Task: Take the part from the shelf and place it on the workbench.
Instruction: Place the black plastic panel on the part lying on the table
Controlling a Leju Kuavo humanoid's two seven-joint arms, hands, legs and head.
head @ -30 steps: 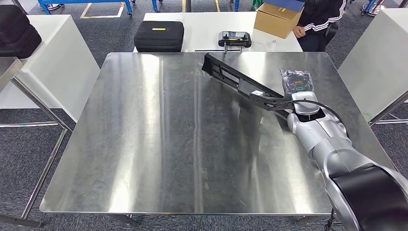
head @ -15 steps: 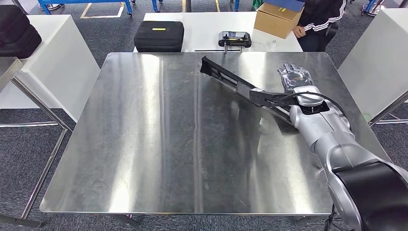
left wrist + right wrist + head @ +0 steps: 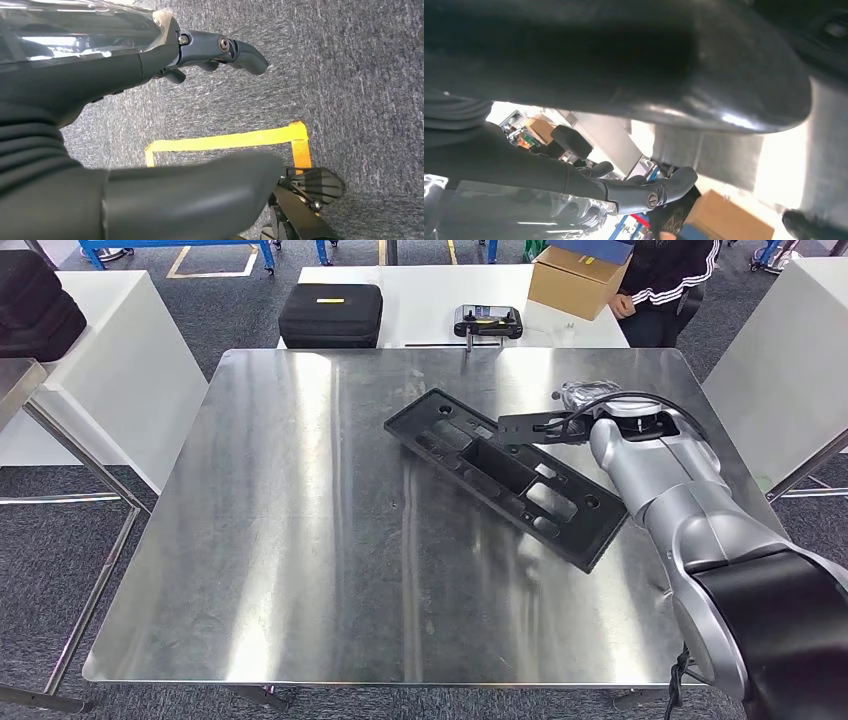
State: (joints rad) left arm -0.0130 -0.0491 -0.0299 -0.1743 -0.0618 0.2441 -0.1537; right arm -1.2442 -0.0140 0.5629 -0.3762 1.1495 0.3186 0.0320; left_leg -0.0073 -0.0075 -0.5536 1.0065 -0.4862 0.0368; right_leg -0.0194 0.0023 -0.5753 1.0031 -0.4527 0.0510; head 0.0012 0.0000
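Note:
The part [image 3: 503, 475], a long black plastic panel with several cut-outs, lies flat on the steel workbench [image 3: 300, 540], right of its middle and slanting from far left to near right. My right hand [image 3: 585, 410] hovers just beyond the panel's far long edge, with the wrist camera's dark bracket [image 3: 530, 424] stretched out level over that edge. In the right wrist view the fingers [image 3: 644, 192] and thumb stand apart with nothing between them. My left hand [image 3: 150, 65] hangs over grey carpet, its fingers apart and holding nothing.
Behind the workbench a white table carries a black case [image 3: 330, 314], a controller [image 3: 487, 320] and a cardboard box [image 3: 575, 278]. A person in a black jacket [image 3: 670, 280] sits there. White tables flank both sides. Yellow tape [image 3: 225, 142] marks the floor.
The panel, held up on edge by my right hand, has gone down flat onto the workbench. The hand has turned, let go and moved slightly toward the far left.

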